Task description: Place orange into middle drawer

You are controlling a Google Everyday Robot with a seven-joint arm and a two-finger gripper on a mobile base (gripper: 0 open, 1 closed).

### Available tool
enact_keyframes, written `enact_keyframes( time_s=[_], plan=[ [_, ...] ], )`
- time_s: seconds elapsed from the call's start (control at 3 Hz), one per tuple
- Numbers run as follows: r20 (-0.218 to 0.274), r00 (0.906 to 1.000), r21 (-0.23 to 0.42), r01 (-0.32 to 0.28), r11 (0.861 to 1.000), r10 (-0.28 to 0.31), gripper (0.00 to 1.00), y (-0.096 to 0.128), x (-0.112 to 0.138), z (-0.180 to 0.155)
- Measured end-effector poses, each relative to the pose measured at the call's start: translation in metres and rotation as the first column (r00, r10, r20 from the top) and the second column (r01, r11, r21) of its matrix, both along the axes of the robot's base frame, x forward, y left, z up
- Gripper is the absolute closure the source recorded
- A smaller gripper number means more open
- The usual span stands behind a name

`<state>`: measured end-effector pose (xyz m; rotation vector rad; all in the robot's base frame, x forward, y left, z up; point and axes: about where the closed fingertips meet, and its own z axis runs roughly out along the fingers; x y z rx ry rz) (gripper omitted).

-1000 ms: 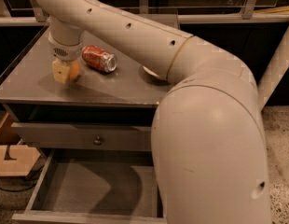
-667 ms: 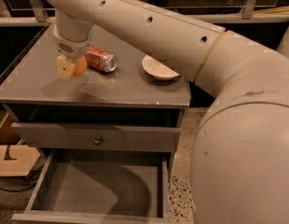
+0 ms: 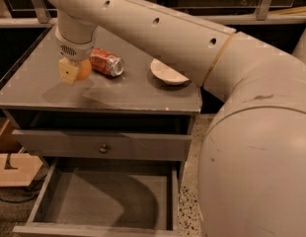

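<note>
Above the left part of the grey worktop (image 3: pixel 128 94) hung the hand (image 3: pixel 76 72), reaching down at a slant from the wrist of the big cream arm (image 3: pixel 163 31), which swept in from the right and filled much of the camera view. The hand was closed on the orange (image 3: pixel 86 70): one pale yellow pad (image 3: pixel 67 72) lay flat against the fruit's left side, and the round orange skin showed just to the right of it. A dark shadow lay on the worktop beneath the hand and fruit; whether the orange touched the surface could not be told. Just beside the orange, to its right, a red soda can (image 3: pixel 106 62) lay on its side. Further right, well apart from the can, sat a white bowl (image 3: pixel 168 73), partly under the arm. Below the worktop a grey drawer front (image 3: pixel 59 143) with a small round metal knob (image 3: pixel 104 147) stood nearly shut. Under that, the middle drawer (image 3: pixel 106 201) was pulled well out toward the camera, its flat grey floor bare, crossed by the arm's shadow. The orange was up at the worktop, well apart from that drawer. Left of the cabinet some light wooden pieces (image 3: pixel 10 168) rested on the speckled floor.
</note>
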<state>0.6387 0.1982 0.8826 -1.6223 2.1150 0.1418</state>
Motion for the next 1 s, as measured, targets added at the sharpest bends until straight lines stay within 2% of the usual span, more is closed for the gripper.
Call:
enact_keyframes(
  time_s=[0.33, 1.0],
  plan=[
    [-0.002, 1.0, -0.001, 0.002, 1.0, -0.002, 1.0, -0.001, -0.003, 0.0],
    [-0.058, 0.9975, -0.009, 0.04, 0.999, -0.041, 1.0, -0.021, -0.09, 0.004]
  ],
)
